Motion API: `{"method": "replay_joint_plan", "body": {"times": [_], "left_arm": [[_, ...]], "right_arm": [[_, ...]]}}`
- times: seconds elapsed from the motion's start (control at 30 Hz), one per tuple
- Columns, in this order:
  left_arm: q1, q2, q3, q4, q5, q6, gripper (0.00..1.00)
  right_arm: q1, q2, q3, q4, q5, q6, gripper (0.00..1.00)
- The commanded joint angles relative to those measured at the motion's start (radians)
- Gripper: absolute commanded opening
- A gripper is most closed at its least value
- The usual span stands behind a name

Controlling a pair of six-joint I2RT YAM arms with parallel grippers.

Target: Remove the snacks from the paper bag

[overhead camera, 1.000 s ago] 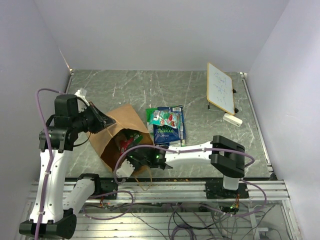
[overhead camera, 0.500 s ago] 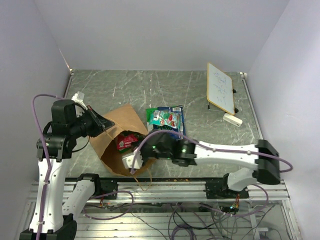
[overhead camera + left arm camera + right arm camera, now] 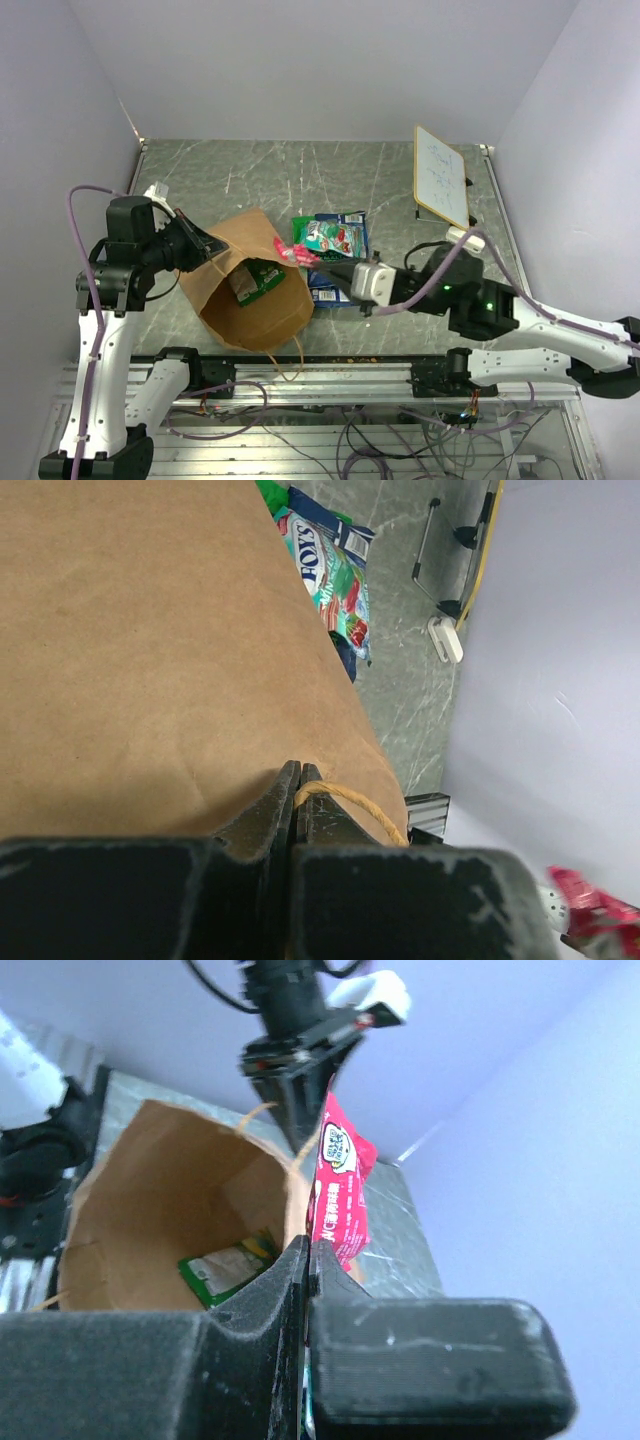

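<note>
Beside "FOYS" packet (image 3: 333, 578), right jaws clamp red packet (image 3: 340, 1195), left jaws pinch paper bag (image 3: 150, 630)

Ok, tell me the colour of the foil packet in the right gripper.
The small foil packet is pinkish-red with white print; right wrist view shows it best.

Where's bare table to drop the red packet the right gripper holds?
Free on the table: the far strip behind the paper bag and snack pile, and the patch between that pile and the white board. Crowded: near middle, bag beside pile.
</note>
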Motion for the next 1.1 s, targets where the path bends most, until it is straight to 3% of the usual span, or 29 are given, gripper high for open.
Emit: {"method": "replay_joint_plan", "body": {"times": [0.0, 0.1, 0.17, 0.33, 0.47, 1.07], "left_arm": [[-0.003, -0.001, 0.026, 0.006, -0.042, 0.005, 0.07], [-0.002, -0.012, 0.043, -0.005, -0.050, 0.004, 0.07], [-0.002, -0.023, 0.047, -0.018, -0.058, 0.002, 0.07], [-0.003, -0.060, 0.014, -0.015, -0.052, -0.021, 0.07], [-0.002, -0.073, 0.011, -0.019, -0.049, -0.028, 0.07], [-0.003, -0.089, 0.000, -0.033, -0.026, -0.024, 0.07]], "right_arm": [[-0.006, -0.047, -0.031, 0.027, 0.253, 0.070, 0.00], [-0.012, -0.032, -0.078, 0.008, 0.443, 0.052, 0.00], [-0.037, 0.001, -0.120, -0.037, 0.482, 0.036, 0.00], [-0.189, 0.094, -0.184, -0.117, 0.306, 0.056, 0.00], [-0.265, 0.161, -0.228, -0.100, 0.273, 0.066, 0.00], [-0.254, 0.369, -0.314, -0.115, 0.132, -0.017, 0.00]]}}
